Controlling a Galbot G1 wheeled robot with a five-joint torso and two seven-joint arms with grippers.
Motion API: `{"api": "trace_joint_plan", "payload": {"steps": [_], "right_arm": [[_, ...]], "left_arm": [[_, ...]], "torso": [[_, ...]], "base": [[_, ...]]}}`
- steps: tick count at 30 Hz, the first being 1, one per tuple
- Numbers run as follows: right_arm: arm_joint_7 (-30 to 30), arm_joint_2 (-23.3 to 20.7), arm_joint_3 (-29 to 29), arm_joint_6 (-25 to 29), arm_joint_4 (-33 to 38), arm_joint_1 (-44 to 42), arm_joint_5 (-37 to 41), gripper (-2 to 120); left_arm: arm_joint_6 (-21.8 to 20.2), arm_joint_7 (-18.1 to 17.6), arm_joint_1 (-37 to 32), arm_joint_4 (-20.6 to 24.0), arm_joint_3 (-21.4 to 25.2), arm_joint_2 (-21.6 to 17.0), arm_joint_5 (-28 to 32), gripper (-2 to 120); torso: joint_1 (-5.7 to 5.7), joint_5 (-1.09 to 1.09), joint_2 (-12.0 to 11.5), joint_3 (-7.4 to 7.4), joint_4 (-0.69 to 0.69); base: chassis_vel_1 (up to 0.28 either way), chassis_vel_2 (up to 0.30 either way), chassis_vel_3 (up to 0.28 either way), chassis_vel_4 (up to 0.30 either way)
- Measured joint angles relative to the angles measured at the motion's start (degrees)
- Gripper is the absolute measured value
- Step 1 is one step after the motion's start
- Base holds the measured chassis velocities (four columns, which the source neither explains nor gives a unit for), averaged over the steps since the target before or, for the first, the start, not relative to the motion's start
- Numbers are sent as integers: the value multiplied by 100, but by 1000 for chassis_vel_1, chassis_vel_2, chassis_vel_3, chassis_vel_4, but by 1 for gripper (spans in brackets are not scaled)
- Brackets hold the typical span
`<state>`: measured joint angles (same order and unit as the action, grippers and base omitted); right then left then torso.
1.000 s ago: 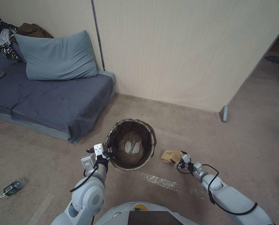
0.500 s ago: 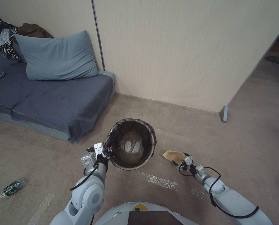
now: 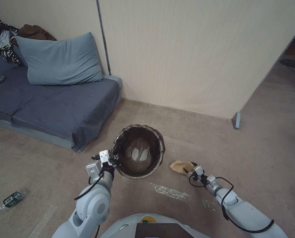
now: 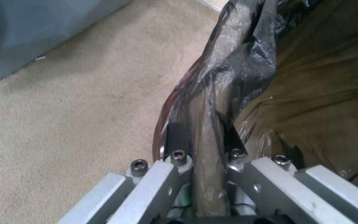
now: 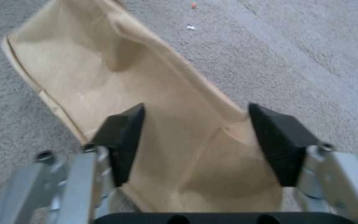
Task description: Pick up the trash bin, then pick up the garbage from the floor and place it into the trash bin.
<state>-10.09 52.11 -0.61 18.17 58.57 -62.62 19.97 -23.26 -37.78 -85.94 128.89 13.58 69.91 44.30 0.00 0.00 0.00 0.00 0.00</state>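
Beige carpet covers the floor beside a grey sofa (image 3: 55, 105) and a pale wall. At the near-left rim of the trash bin (image 3: 139, 152), the left gripper (image 3: 111, 162) is pinching the rim together with its dark liner. The right gripper (image 5: 195, 140) is spread wide, one finger on each side of the tan paper bag (image 5: 117, 93), which lies flat on the carpet just right of the bin and stretches away from the claw. I judge that closing here would catch the bag's near end. A green-labelled bottle (image 3: 12, 198) lies well apart, far left, and nothing blocks the way.
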Motion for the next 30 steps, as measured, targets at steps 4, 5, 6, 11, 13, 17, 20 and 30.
{"api": "trace_joint_plan", "payload": {"steps": [4, 5, 6, 11, 13, 17, 20, 30], "right_arm": [[-11, -19, 10, 4, 10, -18, -4, 47], [-12, -22, 13, 4, 11, -23, -4, 44], [-25, -30, 19, 4, 12, -33, -6, 36], [-35, -54, 22, 3, 28, -55, -12, 22], [-44, -73, 22, -6, 46, -69, -16, 13], [-48, -112, 24, -63, 105, -114, 8, 0], [-48, -134, 36, -80, 129, -147, 9, 0], [-33, -176, 182, -83, 180, -318, -99, 0]], "left_arm": [[6, -2, 8, 0, -3, 16, 1, 0], [7, -2, 9, 0, -4, 22, 1, 0], [8, -4, 14, -1, -7, 32, 1, 0], [12, -12, 18, -1, -8, 34, 9, 0], [13, -19, 19, 2, -5, 32, 24, 0], [14, -38, 19, 23, -3, 33, 46, 0], [16, -46, 23, 30, -2, 36, 55, 0], [22, -84, 49, 49, 4, 40, 101, 0]], "torso": [[0, -1, 0, 0, 0], [0, 0, 0, 0, 0], [0, -1, 0, 0, 0], [0, -1, 0, 0, 0], [0, 0, 0, 0, 0], [0, 2, 0, 0, 1], [0, 2, 0, 0, 2], [0, 1, 0, 0, 0]], "base": [[0, 0, 0, 0], [0, 0, 0, 0], [0, 0, 0, 0], [0, 0, 0, 0], [0, 0, 0, 0], [0, 0, 0, 0], [0, 0, 0, 0], [0, 0, 0, 0]]}}
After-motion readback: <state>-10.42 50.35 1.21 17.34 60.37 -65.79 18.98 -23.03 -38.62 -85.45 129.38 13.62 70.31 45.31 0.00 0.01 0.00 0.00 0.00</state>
